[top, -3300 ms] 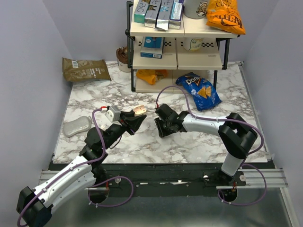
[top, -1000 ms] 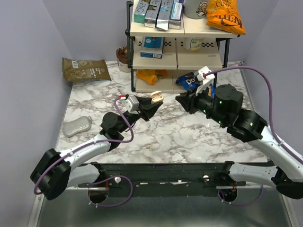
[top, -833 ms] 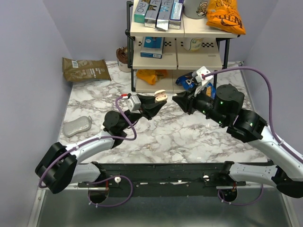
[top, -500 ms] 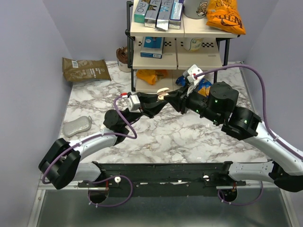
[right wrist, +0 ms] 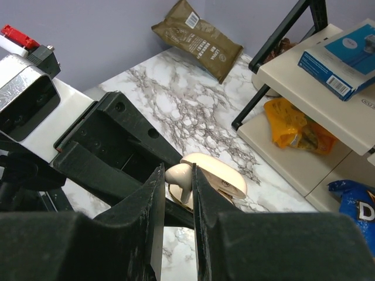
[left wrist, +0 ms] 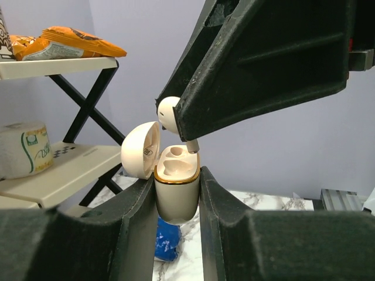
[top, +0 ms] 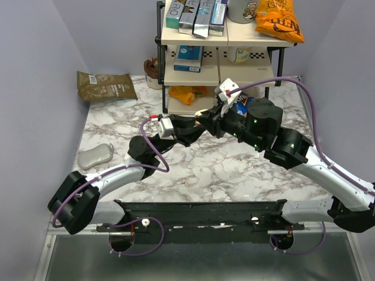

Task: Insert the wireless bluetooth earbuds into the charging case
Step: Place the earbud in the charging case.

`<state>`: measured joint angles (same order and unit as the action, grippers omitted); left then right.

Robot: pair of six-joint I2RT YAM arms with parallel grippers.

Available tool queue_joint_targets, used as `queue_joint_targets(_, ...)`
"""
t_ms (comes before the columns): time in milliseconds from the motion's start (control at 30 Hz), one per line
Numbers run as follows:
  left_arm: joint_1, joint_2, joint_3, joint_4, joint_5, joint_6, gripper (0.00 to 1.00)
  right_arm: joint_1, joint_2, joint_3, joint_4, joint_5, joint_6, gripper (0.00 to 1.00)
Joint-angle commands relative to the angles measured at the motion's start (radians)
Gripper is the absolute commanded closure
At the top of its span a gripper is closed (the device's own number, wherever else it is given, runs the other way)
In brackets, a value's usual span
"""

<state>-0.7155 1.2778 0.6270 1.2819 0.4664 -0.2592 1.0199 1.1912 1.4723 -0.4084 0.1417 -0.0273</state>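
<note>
**Above the worktop's middle: one earbud at the mouth of the open case**

Above the middle of the marble worktop (top: 234, 170), my two grippers meet in the air, clear of the surface. My left gripper (left wrist: 176, 182) is pinched on the charging case (left wrist: 176, 202), a finger on each side, holding it upright. Its lid (left wrist: 140, 150) is tipped back to the left on the hinge. The gold-rimmed mouth shows pale moulded wells, and I cannot tell whether a bud already sits in one.

My right gripper (right wrist: 176, 175) is clamped narrowly on a cream-white earbud (left wrist: 169, 111). The round head shows at the fingertips and the stem points down. The stem's tip sits at the rim of the right-hand well. The bud is not seated. The lid stands just beside the bud's head, and my right fingers hide most of the bud from above.

Along the far edge stands a shelf rack (top: 220, 75) carrying boxes and an orange chip bag (top: 280, 20). A blue chip bag (top: 243, 106) lies behind my right arm, partly hidden. A brown pouch (top: 105, 86) lies at the far left corner and a grey object (top: 95, 156) near the left edge.
</note>
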Motion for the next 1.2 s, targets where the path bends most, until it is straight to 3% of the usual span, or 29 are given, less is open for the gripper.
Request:
queue_joint_targets(0, 0.001, -0.015, 0.031, 0.0, 0.011, -0.012, 1.0, 0.008, 0.005, -0.007, 0.06, 0.036, -0.02, 0.99)
queue_joint_targets(933, 0.001, -0.029, 0.022, 0.005, -0.04, -0.041, 1.0, 0.008, 0.015, -0.087, 0.112, 0.056, 0.01, 0.99)
queue_joint_targets(1167, 0.001, -0.026, 0.05, -0.075, -0.06, -0.08, 1.0, 0.006, 0.004, -0.106, 0.14, 0.091, 0.013, 0.99)
